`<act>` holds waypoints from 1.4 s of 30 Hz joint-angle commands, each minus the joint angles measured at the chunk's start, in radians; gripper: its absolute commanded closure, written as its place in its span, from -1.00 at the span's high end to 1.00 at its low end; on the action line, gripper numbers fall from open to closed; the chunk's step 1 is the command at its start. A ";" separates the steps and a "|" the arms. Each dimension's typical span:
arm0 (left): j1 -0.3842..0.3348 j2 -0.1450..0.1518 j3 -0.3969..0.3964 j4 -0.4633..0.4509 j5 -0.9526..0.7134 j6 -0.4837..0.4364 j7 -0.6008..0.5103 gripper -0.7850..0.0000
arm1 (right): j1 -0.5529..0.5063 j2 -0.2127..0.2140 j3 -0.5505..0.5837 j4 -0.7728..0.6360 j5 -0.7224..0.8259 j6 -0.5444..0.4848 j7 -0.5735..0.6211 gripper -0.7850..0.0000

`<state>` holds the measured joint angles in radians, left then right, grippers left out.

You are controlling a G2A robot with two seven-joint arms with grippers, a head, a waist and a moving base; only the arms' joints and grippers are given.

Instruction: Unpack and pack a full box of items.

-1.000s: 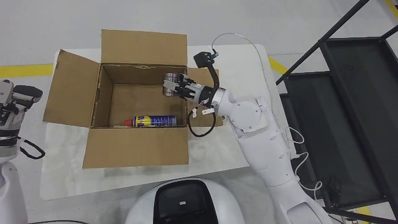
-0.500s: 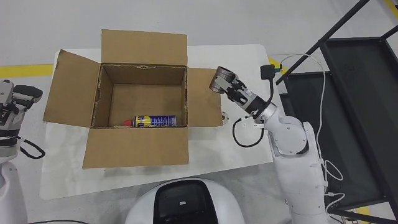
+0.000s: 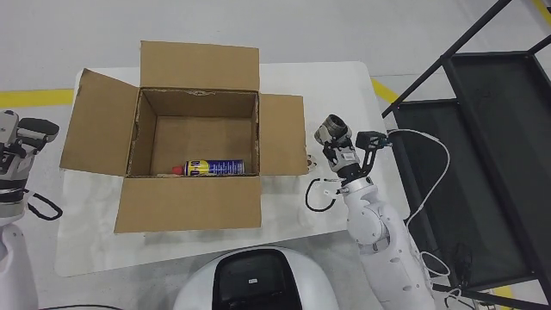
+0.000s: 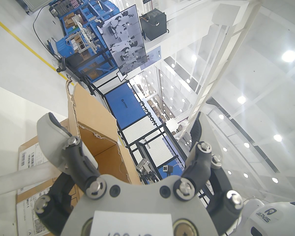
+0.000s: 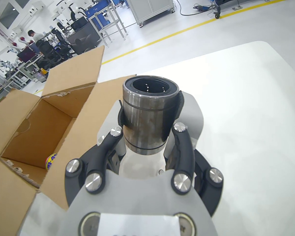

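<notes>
Gripping one metal cylinder (image 5: 148, 121), my right tool (image 5: 150, 109) stays out of one box (image 3: 198, 65) holding one spray can (image 3: 211, 167); my left tool (image 4: 124, 126) gapes wide, empty.

Open cardboard box (image 3: 198, 65), blue spray can (image 3: 211, 167) lying inside, steel sleeve (image 5: 148, 121) held right of its flap

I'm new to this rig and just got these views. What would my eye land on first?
The open cardboard box sits mid-table with its flaps spread, and a blue-and-yellow spray can lies on its floor by the wall nearest the robot. Beside the box's right flap, above the white table, the right end effector is shut on a hollow metal cylinder.
</notes>
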<state>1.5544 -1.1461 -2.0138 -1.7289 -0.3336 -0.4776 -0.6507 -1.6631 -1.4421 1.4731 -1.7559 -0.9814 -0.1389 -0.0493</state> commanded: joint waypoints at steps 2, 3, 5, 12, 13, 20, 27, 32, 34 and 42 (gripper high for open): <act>0.000 0.000 0.000 0.000 0.000 0.000 0.000 1.00 | 0.001 0.001 0.001 0.044 -0.017 0.004 -0.036 -1.00; 0.000 0.000 0.000 0.000 0.000 0.000 0.000 1.00 | 0.003 0.001 -0.001 0.058 -0.023 0.005 -0.048 -1.00; 0.000 0.000 0.000 0.000 0.000 0.000 0.000 1.00 | 0.013 0.000 -0.003 0.083 -0.021 0.020 -0.089 -1.00; 0.000 0.000 0.000 0.000 0.000 0.000 0.000 1.00 | 0.064 -0.012 -0.055 0.186 -0.056 0.109 -0.240 -1.00; 0.000 0.000 0.000 0.000 0.000 0.000 0.000 1.00 | 0.071 -0.013 -0.058 0.199 -0.064 0.121 -0.255 -1.00; 0.000 0.000 0.000 0.000 0.000 0.000 0.000 1.00 | 0.105 -0.013 -0.074 0.274 -0.147 0.183 -0.265 -1.00; 0.000 0.000 0.000 0.000 0.000 0.000 0.000 1.00 | 0.105 -0.013 -0.074 0.274 -0.147 0.183 -0.265 -1.00; 0.000 0.000 0.000 0.000 0.000 0.000 0.000 1.00 | 0.105 -0.013 -0.074 0.274 -0.147 0.183 -0.265 -1.00; 0.000 0.000 0.000 0.000 0.000 0.000 0.000 1.00 | 0.105 -0.013 -0.074 0.274 -0.147 0.183 -0.265 -1.00; 0.000 0.000 0.000 0.000 0.000 0.000 0.000 1.00 | 0.105 -0.012 -0.074 0.273 -0.166 0.184 -0.271 -1.00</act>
<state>1.5544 -1.1461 -2.0138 -1.7289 -0.3336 -0.4776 -0.6507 -1.5581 -1.4545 1.3991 -1.4825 -1.1325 0.0447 -0.3169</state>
